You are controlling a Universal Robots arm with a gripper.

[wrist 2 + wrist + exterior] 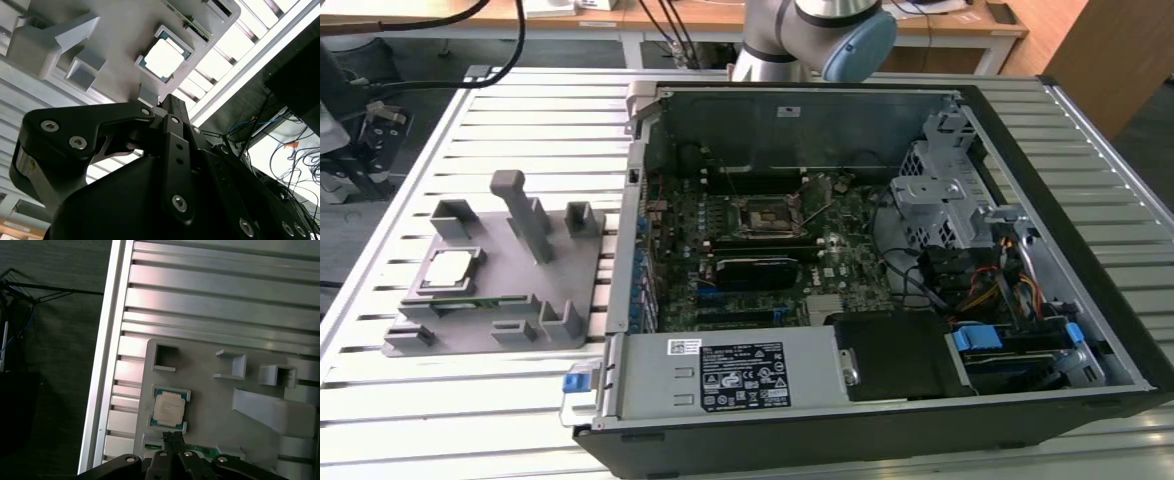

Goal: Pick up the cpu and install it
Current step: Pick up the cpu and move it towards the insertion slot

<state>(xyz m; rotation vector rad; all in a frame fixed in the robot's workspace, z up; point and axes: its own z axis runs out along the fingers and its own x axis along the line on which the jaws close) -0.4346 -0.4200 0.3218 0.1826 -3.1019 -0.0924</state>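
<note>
The cpu [450,268] lies flat, metal top up, in a square pocket of the grey fixture [507,290], which rests on the slatted table [494,110] at the exterior view's left of the open computer case [801,125]. It is well apart from the socket [765,215] on the board inside that case.

In the first wrist view the gripper [173,436] has its 2 fingers pressed together with nothing between them. The tips point straight at the cpu [169,408], which sits well below them on the line the fingers make. The second wrist view shows the same alignment: the gripper [171,99] ends well above the pocket holding the cpu [164,56]. Tips and chip look apart, not touching, and the tips stand well above the fixture.

The chip is square, so it has no long axis. Its edges run parallel with the pocket walls and look close to square with the finger line. The green memory stick [200,447] lies in its slot just beside the pocket.
</note>
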